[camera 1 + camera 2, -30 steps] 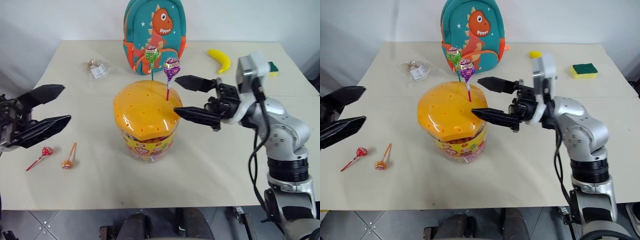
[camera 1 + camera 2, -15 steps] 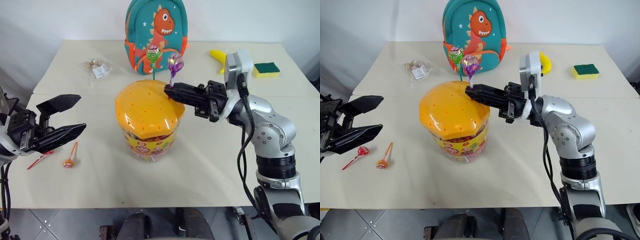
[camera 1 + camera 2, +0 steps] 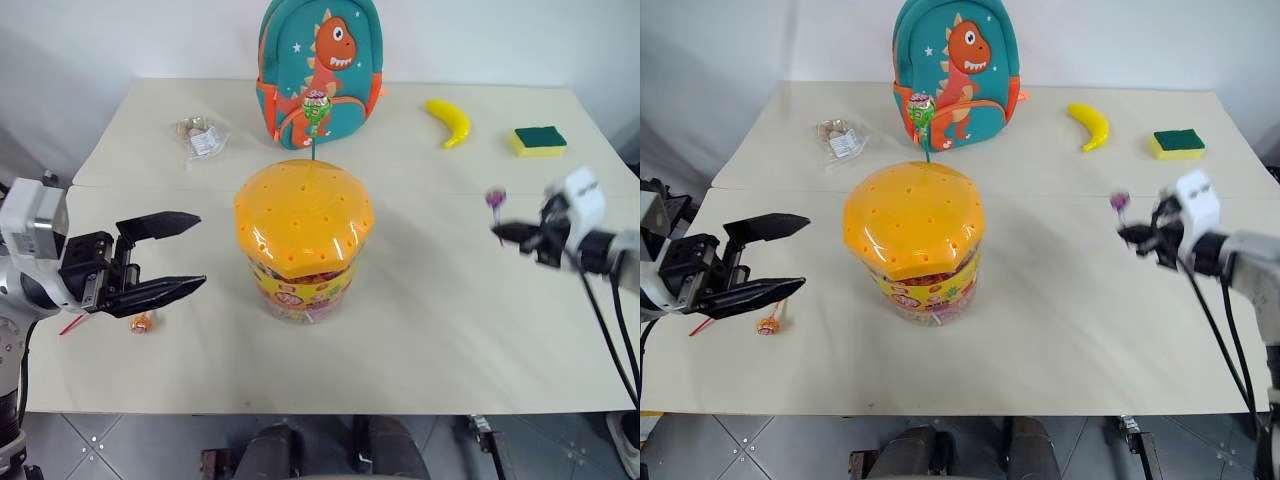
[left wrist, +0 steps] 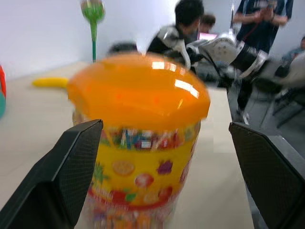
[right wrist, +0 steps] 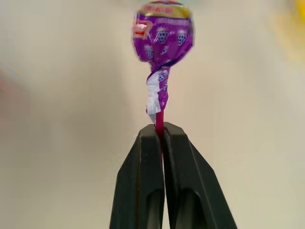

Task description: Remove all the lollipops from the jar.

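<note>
The jar (image 3: 303,262), a clear tub with a colourful label and a domed orange lid (image 3: 303,212), stands mid-table. A green lollipop (image 3: 316,104) sticks upright from a hole at the lid's far edge. My right gripper (image 3: 503,232) is far to the jar's right, above the table, shut on the stick of a purple lollipop (image 5: 163,31). My left gripper (image 3: 200,249) is open and level, left of the jar and pointing at it. An orange lollipop (image 3: 140,322) and a red one's stick (image 3: 700,326) lie on the table under that gripper.
A teal dinosaur backpack (image 3: 320,60) stands behind the jar. A banana (image 3: 447,120) and a green-and-yellow sponge (image 3: 538,140) lie at the back right, a small wrapped packet (image 3: 200,135) at the back left. People (image 4: 190,19) show beyond the table in the left wrist view.
My right gripper shut on the purple lollipop's stick, pulled it out of the lid and carried it far to the right. My left gripper moved nearer the jar, still open.
</note>
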Controlling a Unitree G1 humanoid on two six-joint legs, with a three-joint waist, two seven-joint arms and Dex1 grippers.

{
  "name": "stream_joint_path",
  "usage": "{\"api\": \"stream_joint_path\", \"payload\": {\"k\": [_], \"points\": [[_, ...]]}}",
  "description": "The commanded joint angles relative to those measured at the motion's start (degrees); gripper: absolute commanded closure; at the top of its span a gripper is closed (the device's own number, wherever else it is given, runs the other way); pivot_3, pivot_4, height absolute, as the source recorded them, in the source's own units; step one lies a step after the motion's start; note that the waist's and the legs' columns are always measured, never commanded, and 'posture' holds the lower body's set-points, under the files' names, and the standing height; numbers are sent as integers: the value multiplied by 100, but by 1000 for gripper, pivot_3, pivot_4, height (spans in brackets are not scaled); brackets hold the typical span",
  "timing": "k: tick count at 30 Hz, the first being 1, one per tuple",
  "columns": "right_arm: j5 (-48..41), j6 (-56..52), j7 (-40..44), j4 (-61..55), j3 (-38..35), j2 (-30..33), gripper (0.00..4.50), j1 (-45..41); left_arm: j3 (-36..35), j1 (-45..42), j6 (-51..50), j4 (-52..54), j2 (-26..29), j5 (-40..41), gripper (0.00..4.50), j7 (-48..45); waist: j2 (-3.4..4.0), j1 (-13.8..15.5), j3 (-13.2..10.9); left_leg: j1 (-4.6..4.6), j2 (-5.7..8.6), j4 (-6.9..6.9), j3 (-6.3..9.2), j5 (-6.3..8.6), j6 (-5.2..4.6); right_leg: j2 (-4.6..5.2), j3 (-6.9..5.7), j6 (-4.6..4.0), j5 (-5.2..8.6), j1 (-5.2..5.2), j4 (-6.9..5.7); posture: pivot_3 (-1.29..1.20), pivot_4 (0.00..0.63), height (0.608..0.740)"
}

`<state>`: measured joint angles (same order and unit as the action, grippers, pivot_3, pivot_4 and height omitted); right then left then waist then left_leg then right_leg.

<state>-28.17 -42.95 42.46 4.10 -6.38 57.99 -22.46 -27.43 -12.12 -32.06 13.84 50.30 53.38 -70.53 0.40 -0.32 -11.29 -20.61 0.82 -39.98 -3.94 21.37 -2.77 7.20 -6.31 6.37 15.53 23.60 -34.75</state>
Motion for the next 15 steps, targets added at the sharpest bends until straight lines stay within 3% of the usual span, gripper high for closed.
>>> {"api": "stream_joint_path", "payload": {"k": [1, 6, 11, 15], "points": [[378, 524, 60, 5, -114, -20, 4449, 506, -18, -41, 164, 42, 51, -33, 0, -136, 4, -3, -2, 2, -4, 0, -7, -2, 3, -7, 0, 1, -1, 0, -1, 0, 150, 740], [587, 396, 120, 58, -133, 16, 4449, 1039, -82, -119, 187, 73, 19, 48, 0, -93, 5, 27, -1, 9, -13, -3, -6, -3, 8, -19, 7, 2, -1, -5, -2, 0, 150, 740], [639, 536, 215, 49, -389, 6, 3162, 1163, -119, -215, 144, -15, 95, 55, 0, -77, -2, 89, 3, 9, -13, -6, 16, -3, 8, -13, 2, 2, -1, -20, 12, 0, 150, 740], [251, 1350, 1285, 125, -871, 116, 1882, 1073, -271, -358, 86, -151, 10, 192, 0, 133, 1, 93, 1, 8, -12, -6, 15, -3, 8, -15, 3, 2, -2, -19, 10, 0, 150, 740]]}}
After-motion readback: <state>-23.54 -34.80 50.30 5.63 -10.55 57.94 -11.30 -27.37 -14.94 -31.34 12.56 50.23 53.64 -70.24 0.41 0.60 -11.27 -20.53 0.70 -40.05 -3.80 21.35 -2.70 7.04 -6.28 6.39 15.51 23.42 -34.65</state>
